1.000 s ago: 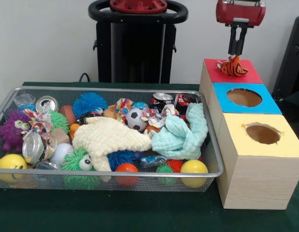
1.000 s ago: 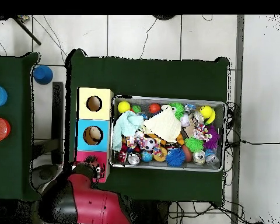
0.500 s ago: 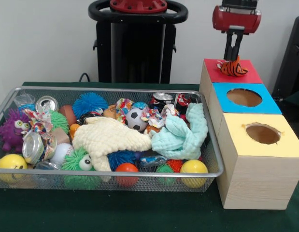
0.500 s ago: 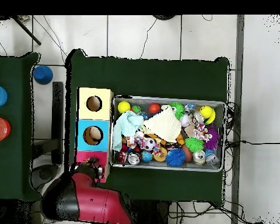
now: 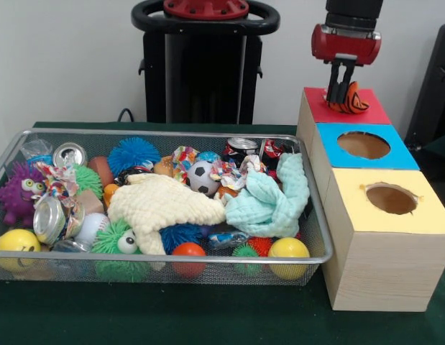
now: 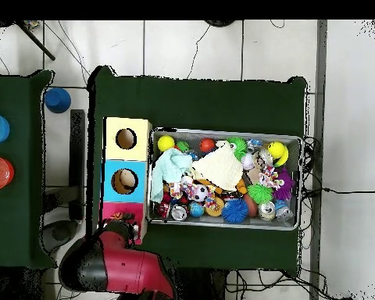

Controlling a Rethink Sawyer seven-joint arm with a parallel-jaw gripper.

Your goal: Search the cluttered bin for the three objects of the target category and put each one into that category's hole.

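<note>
Gripper: gripper down over the red-top box, fingers shut together, pressing on the orange striped toy's left side.
Toy: sits on red top, over/at its hole, not dropped in.
Bin: wire bin w/ balls, cans, 2 cloths, well apart from the gripper.
Risk: toy looks wider than the opening, so a push could wedge it or tip it off the box edge.
Risk 2: fingers may snag the fabric when lifting, pulling it back out.
</note>
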